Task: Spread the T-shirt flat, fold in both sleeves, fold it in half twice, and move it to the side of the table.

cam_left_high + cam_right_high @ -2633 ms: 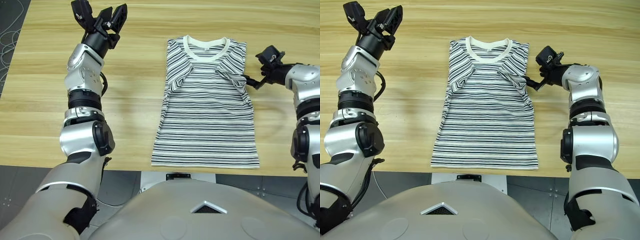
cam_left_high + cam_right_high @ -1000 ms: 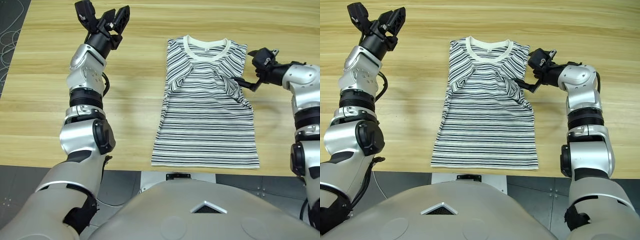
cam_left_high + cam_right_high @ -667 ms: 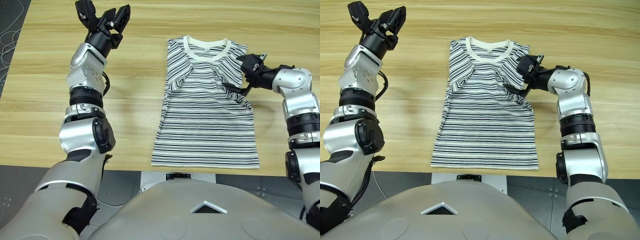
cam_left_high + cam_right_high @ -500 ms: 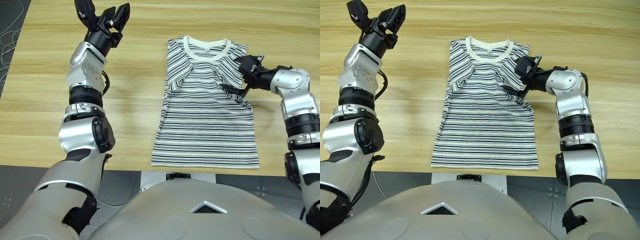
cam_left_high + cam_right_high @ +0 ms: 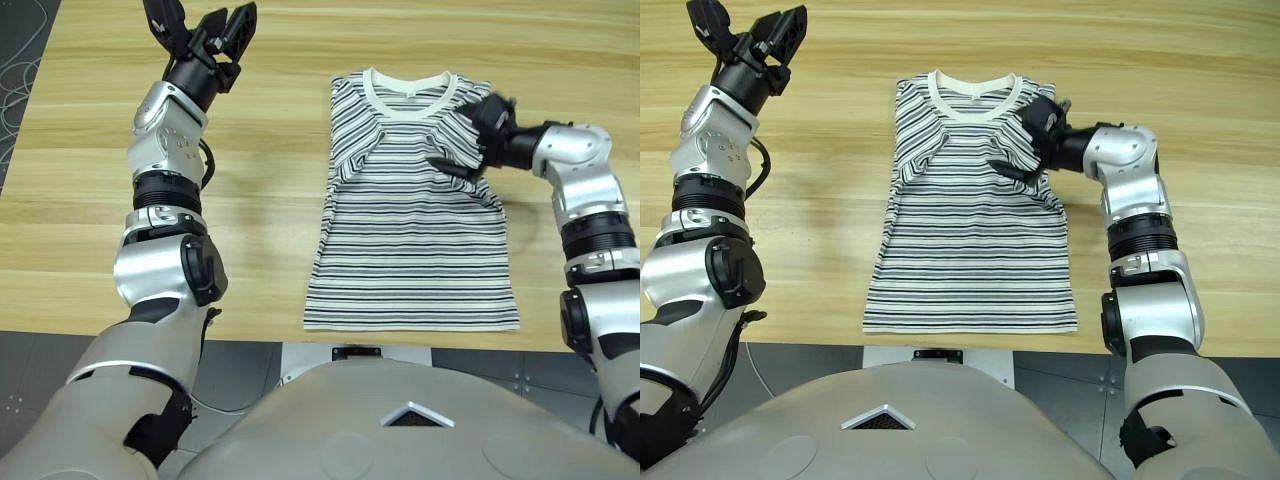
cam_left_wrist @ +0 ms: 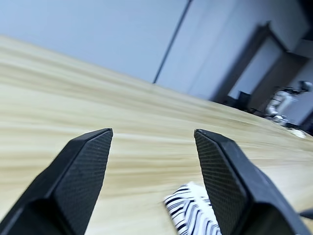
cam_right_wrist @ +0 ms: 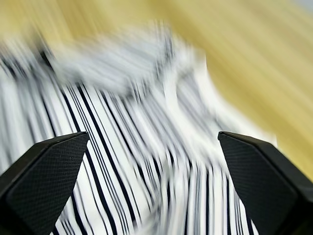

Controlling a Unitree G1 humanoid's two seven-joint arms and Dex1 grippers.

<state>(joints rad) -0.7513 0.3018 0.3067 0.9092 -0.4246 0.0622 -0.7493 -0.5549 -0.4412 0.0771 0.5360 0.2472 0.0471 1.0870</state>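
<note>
Surface: one light wooden table point(image 5: 270, 200), with the grain running side to side.
Room: a dark grey floor point(image 5: 8, 100) lies past the table's left end, with pale cables point(image 5: 20, 40) looped on it. In the left wrist view a blue-grey wall point(image 6: 98, 34) stands beyond the far edge, beside what may be a dark doorway point(image 6: 264, 63).
T-shirt: one striped T-shirt point(image 5: 410, 240) lies face up near the middle of the table. Its cream collar point(image 5: 405, 100) points away from the robot and its hem is close to the near edge.
Sleeves: two sleeves, both folded inward across the chest.
Left gripper: the left gripper point(image 5: 200, 18) is raised over the far left of the table, well apart from the shirt. Its two fingers are partly open with nothing between them.
Right gripper: the right gripper point(image 5: 1025, 140) is over the shirt's right shoulder, at the folded sleeve. Its two fingers are spread apart, and the blurred wrist view leaves it unclear whether a fingertip touches the cloth.
Count: one table, one shirt, two grippers.
</note>
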